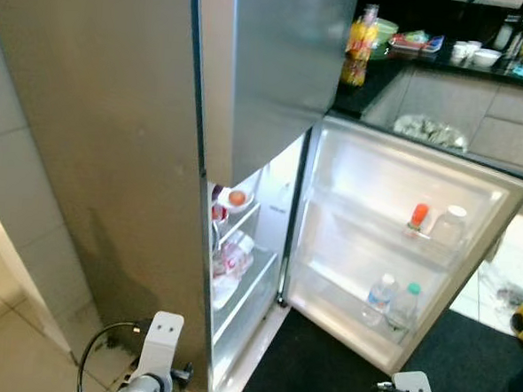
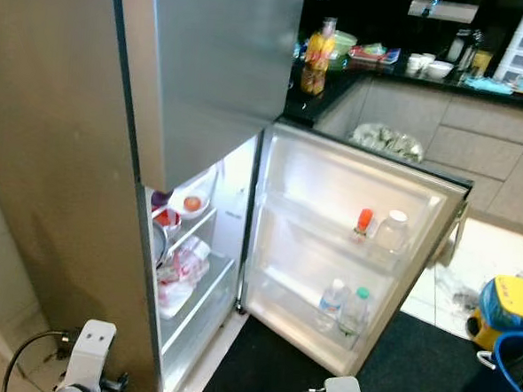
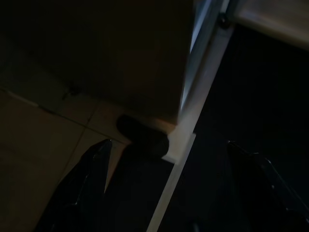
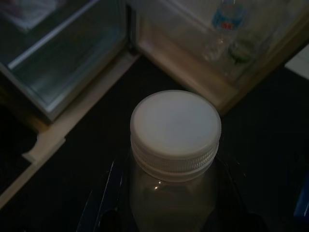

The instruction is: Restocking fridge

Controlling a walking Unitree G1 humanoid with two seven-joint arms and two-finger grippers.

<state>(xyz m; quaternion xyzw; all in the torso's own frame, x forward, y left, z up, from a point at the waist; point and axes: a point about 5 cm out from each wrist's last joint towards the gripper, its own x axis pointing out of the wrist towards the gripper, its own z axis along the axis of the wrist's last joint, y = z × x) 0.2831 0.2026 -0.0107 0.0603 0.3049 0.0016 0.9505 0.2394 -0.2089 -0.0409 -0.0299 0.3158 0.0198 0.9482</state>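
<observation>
The steel fridge stands with its lower door swung wide open. On the door's upper shelf are a red-capped bottle and a white-lidded jar; two water bottles stand on the lower one. Inside, a bowl and a plastic bag lie on the shelves. My right gripper is shut on a clear bottle with a white cap, held low over the dark mat before the fridge. My left gripper hangs open near the fridge's bottom corner.
A black mat covers the floor in front of the fridge. Behind the open door runs a dark counter with a yellow bottle and dishes. A blue bucket and a yellow object sit at the right. A cable loops by my left arm.
</observation>
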